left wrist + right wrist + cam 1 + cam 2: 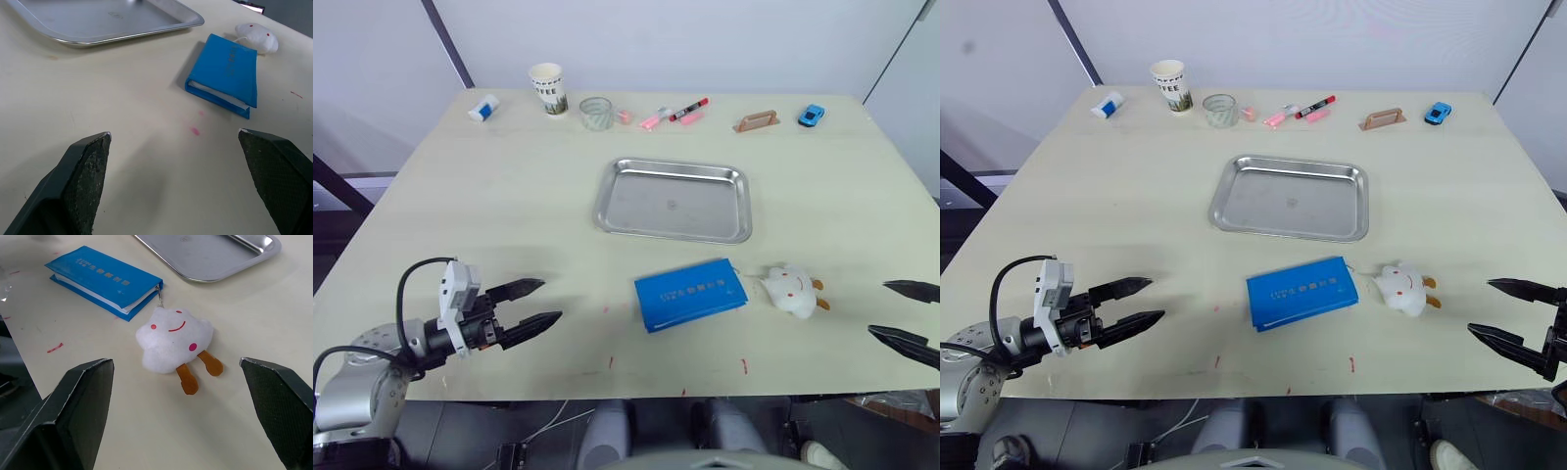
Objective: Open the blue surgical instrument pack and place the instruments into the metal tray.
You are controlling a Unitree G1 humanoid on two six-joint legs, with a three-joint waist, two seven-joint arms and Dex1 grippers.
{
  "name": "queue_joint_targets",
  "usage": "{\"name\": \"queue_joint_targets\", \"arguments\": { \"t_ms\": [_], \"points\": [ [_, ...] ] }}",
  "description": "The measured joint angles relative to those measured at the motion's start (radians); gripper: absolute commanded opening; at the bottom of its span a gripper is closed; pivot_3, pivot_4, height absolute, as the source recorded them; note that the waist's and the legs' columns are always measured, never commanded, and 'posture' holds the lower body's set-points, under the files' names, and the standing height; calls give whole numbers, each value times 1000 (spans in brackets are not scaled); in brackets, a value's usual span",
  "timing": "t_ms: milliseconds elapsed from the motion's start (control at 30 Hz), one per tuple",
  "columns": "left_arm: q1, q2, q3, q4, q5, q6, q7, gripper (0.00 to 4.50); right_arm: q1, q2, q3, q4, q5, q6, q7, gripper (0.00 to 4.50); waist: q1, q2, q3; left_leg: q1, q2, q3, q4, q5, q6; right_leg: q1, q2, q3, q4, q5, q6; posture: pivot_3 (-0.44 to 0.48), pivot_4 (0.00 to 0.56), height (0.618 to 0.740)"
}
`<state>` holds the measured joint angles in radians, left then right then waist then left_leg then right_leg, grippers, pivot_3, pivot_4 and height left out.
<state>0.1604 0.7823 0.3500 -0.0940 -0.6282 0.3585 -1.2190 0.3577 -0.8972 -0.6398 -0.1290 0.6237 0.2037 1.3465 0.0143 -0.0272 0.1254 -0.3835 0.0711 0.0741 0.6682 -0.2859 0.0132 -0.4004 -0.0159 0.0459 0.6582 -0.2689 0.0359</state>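
The blue surgical instrument pack (691, 293) lies closed and flat on the table near the front edge, just in front of the empty metal tray (674, 200). A white cloud plush (792, 291) is attached to its zipper at the right. No instruments are visible; they are hidden. My left gripper (540, 303) is open low over the table at the front left, well apart from the pack. At the front right edge, my right gripper (909, 313) is open too, a short way to the right of the plush. The pack (225, 73) and plush (173, 340) lie ahead of the fingers.
Along the far edge stand a paper cup (548, 88), a clear glass (596, 113), pink and red markers (673, 116), a small wooden handle block (757, 121), a blue toy car (812, 116) and a small white-blue item (483, 108). Red marks dot the table front.
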Motion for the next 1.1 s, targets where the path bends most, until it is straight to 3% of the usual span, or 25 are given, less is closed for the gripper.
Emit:
{"name": "queue_joint_targets", "arguments": {
  "t_ms": [67,267,367,500,533,567,633,700,733,767,833,933,967,1100],
  "points": [
    [0,0,0,-1,0,4,5,4409,-4,5,0,-4,-4,2,-15,4500,0,0,0,0,0,0,0,0,0,0,0,0,0,0,0,0,150,740],
    [-28,-44,-30,-77,15,2,87,4409,-123,78,89,-172,-29,75,-249,4500,-1,1,0,0,0,-1,0,0,0,0,0,0,1,0,0,0,150,740],
    [-32,-41,-44,-101,27,19,120,4409,-163,59,128,-243,-29,145,-320,4500,0,0,0,0,0,-1,0,0,0,0,0,0,1,0,0,0,150,740],
    [-78,-17,-98,-130,29,64,111,4409,-322,-15,276,-322,0,315,-389,4500,0,0,0,0,0,-1,0,0,0,0,0,0,1,0,0,0,150,740],
    [-87,-14,-111,-132,29,72,110,4475,-380,-28,328,-330,5,357,-395,4253,0,0,0,0,0,-1,0,0,0,-1,0,0,1,0,0,0,150,740],
    [-101,-13,-129,-132,29,79,108,4035,-422,-39,369,-330,4,386,-398,3965,-2,1,0,0,0,-1,0,0,0,-1,0,1,1,0,0,0,150,740],
    [-126,-15,-154,-135,25,92,103,3783,-473,-57,435,-333,3,424,-396,3440,0,0,1,-1,0,-1,0,0,0,-1,0,0,1,0,0,0,150,740],
    [-137,-14,-175,-133,29,97,96,3124,-515,-81,497,-332,-10,455,-385,2801,1,1,1,-1,0,0,0,0,0,-2,0,0,1,0,0,0,150,740],
    [-141,-14,-182,-132,34,97,92,3050,-530,-87,519,-331,-22,457,-379,2622,0,1,1,-1,0,0,0,0,0,-2,0,0,1,0,0,0,150,740],
    [-166,-15,-233,-132,47,97,84,2439,-588,-117,635,-326,-102,443,-346,2025,0,0,1,-1,0,-1,0,0,0,-2,0,0,1,0,0,0,150,740],
    [-171,-15,-248,-132,57,97,82,1927,-613,-120,676,-315,-138,433,-337,1423,-1,0,1,-1,0,0,0,0,0,-2,0,0,1,0,0,0,150,740],
    [-199,-27,-308,-132,85,98,89,582,-702,-128,824,-265,-275,388,-310,77,-1,1,1,-1,0,0,1,0,0,-3,0,0,1,0,0,0,150,740],
    [-202,-30,-328,-130,97,99,92,36,-734,-125,863,-246,-314,378,-302,0,-1,1,1,-1,0,0,1,0,0,-3,0,0,1,0,0,0,150,740],
    [-210,-49,-366,-118,126,98,105,36,-828,-106,958,-206,-407,374,-273,0,-1,1,1,-2,0,0,1,0,0,-3,0,0,2,0,-1,0,150,740]
  ]
}}
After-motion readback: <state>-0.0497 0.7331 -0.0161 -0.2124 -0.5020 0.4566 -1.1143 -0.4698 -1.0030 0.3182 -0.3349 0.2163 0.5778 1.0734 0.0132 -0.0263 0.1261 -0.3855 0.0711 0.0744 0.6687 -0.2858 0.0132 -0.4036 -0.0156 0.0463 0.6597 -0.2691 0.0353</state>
